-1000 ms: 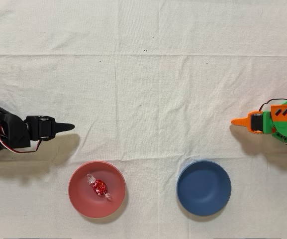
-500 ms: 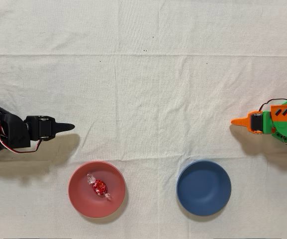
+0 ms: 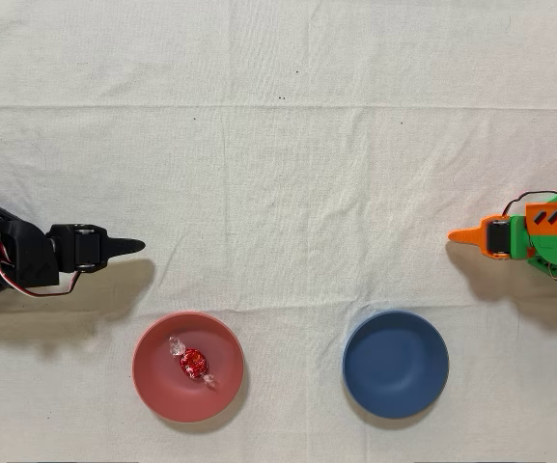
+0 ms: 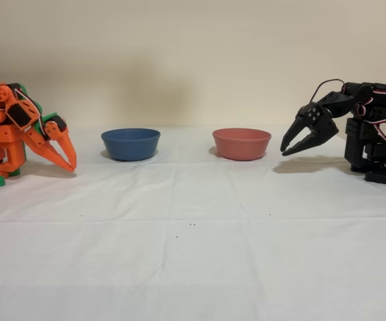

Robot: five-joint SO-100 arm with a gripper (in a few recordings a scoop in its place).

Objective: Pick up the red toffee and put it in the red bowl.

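Observation:
The red toffee lies inside the red bowl, a little above its middle in the overhead view, its clear twisted ends pointing up-left and down-right. In the fixed view the red bowl stands at centre right and its wall hides the toffee. My black gripper is drawn back at the left edge of the overhead view, above and left of the bowl and apart from it. In the fixed view the gripper hangs just right of the bowl, tips down and together, holding nothing.
A dark blue bowl stands to the right of the red one in the overhead view, and it holds nothing. The idle orange arm rests at the right edge. A creased white cloth covers the table.

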